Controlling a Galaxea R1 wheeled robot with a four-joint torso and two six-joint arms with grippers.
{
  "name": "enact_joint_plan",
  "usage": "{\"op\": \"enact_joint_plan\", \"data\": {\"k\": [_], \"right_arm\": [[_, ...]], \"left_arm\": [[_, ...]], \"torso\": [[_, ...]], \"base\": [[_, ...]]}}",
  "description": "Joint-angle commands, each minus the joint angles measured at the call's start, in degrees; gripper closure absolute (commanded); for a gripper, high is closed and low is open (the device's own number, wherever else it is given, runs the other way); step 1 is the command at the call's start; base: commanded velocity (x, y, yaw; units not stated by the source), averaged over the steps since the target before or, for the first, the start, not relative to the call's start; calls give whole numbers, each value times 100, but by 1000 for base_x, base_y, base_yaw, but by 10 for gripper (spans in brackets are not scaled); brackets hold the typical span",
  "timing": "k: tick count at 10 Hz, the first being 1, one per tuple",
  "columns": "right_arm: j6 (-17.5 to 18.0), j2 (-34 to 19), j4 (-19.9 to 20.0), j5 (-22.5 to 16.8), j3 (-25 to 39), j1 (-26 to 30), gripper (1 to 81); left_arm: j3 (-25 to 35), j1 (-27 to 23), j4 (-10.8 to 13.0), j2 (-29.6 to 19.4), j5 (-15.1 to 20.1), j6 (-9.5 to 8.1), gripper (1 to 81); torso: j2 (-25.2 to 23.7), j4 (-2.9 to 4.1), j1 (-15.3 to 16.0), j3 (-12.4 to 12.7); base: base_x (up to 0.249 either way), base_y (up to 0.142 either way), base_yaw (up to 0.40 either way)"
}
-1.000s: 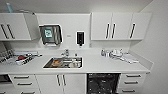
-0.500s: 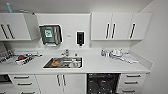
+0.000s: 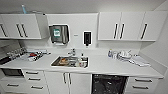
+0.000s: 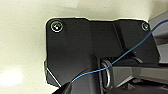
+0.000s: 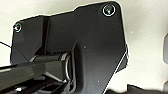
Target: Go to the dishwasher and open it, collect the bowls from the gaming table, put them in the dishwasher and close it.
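White kitchenette: wall cabinets (image 3: 121, 26) above a white counter (image 3: 107, 65) with a steel sink (image 3: 70, 61).

The counter (image 3: 105, 65) looks smooth, matt white. The sink (image 3: 70, 61) and the towel dispenser (image 3: 59, 34) look like brushed metal. The cabinet doors (image 3: 130, 25) are plain white with dark bar handles.

Office kitchenette: white cabinets (image 3: 120, 26), sink (image 3: 70, 61), countertop (image 3: 105, 65), wall-mounted towel dispenser (image 3: 59, 34).
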Motion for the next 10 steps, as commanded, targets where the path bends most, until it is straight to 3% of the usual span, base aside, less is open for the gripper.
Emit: {"op": "enact_joint_plan", "data": {"k": [1,4,6,7,10], "right_arm": [[-45,-20,16,-296,-39,291,10],[-90,-11,7,-305,-4,309,10],[-195,-73,-55,-296,128,247,10],[-178,-230,-300,-296,451,230,10],[-126,-880,-302,-296,1419,264,10]], "left_arm": [[-18,-237,155,-12,268,17,10],[-18,-316,437,-38,162,25,10],[26,-272,358,-152,-22,-1,10],[70,-220,358,-135,-22,-9,10],[342,-70,350,-398,-427,-71,10]], "torso": [[0,0,0,0],[0,0,-2,0],[0,0,-2,0],[0,0,-2,0],[0,0,-2,0]], "base": [[0,0,368],[0,0,368],[0,0,369],[0,0,369],[0,0,369]]}}
